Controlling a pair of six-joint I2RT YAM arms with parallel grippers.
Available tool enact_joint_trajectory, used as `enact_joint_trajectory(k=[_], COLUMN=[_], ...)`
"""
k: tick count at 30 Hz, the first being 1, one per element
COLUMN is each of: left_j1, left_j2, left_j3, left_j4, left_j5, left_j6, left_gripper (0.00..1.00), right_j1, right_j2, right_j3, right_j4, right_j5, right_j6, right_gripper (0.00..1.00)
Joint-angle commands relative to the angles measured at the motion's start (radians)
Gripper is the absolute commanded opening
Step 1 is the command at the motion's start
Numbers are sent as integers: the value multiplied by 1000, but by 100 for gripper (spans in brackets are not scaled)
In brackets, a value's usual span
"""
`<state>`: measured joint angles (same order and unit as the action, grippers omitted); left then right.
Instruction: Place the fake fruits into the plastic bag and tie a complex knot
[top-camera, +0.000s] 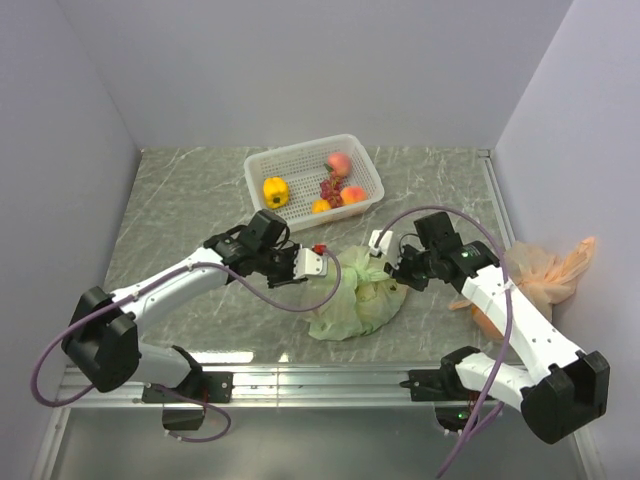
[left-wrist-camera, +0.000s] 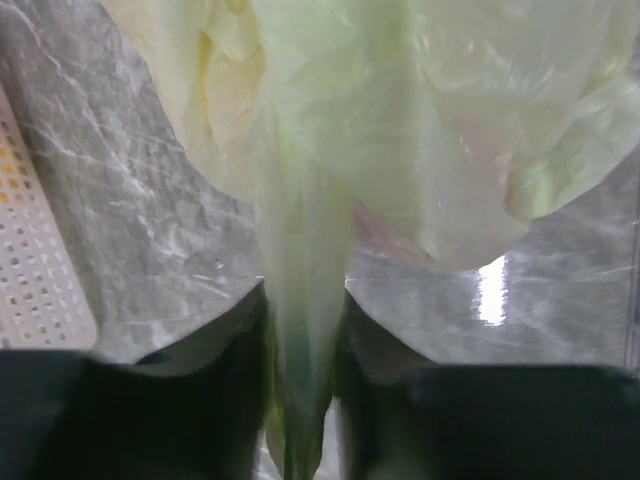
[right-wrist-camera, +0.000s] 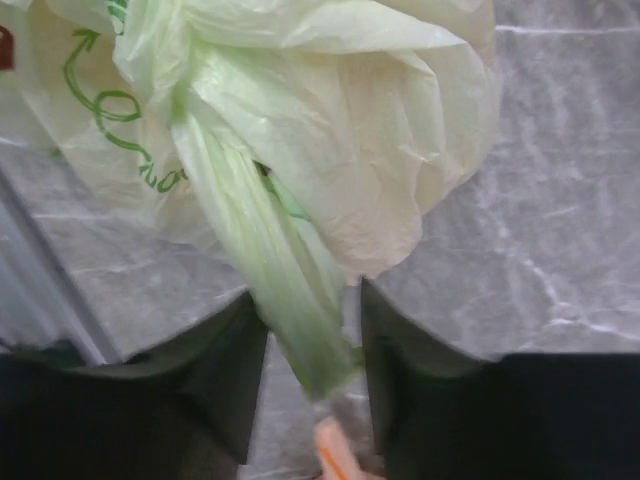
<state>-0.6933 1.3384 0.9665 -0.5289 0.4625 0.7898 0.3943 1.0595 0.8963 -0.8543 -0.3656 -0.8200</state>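
Lying on the grey marbled table (top-camera: 180, 200), the thin, crinkly pale green translucent plastic bag (top-camera: 355, 300) is bulging between the two arms, toward the near edge. Behind it, the white lattice plastic basket (top-camera: 300, 160) is holding glossy fake fruits: a yellow one (top-camera: 276, 190), a peach (top-camera: 338, 163) and dark grapes (top-camera: 328, 188). A peach-orange translucent bag (top-camera: 545, 270) is resting at far right. The left gripper (left-wrist-camera: 303, 335) is clamping one twisted handle strip (left-wrist-camera: 300, 250). The right gripper (right-wrist-camera: 313, 340) is pinching the other strip (right-wrist-camera: 270, 270).

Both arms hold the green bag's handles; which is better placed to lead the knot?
Left, probably: its jaws clamp a plastic bag handle deep; the right jaws hold only a handle tip.
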Motion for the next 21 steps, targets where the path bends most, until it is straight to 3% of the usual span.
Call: enact_joint_trajectory(k=[1, 3, 8, 12, 17, 21], left_j1=[-2, 0, 18, 73, 240, 308], left_j2=[13, 10, -15, -51, -125, -182], left_j3=[3, -17, -34, -22, -18, -54], left_j4=[59, 64, 66, 49, -25, -25], left_j5=[-73, -107, -246, -390, -387, -400], left_j6=[15, 11, -141, -438, -738, -876], left_gripper=[29, 2, 0, 1, 1, 1], right_j1=[11, 11, -11, -93, -371, -488], right_j2=[2, 0, -65, -110, -105, -95], right_j3=[-8, -10, -46, -59, -4, 35], right_j4=[98, 106, 162, 196, 144, 107], right_j5=[83, 120, 218, 284, 218, 192], right_j6=[42, 54, 157, 387, 585, 677], right_gripper=[19, 0, 0, 0, 0, 0])
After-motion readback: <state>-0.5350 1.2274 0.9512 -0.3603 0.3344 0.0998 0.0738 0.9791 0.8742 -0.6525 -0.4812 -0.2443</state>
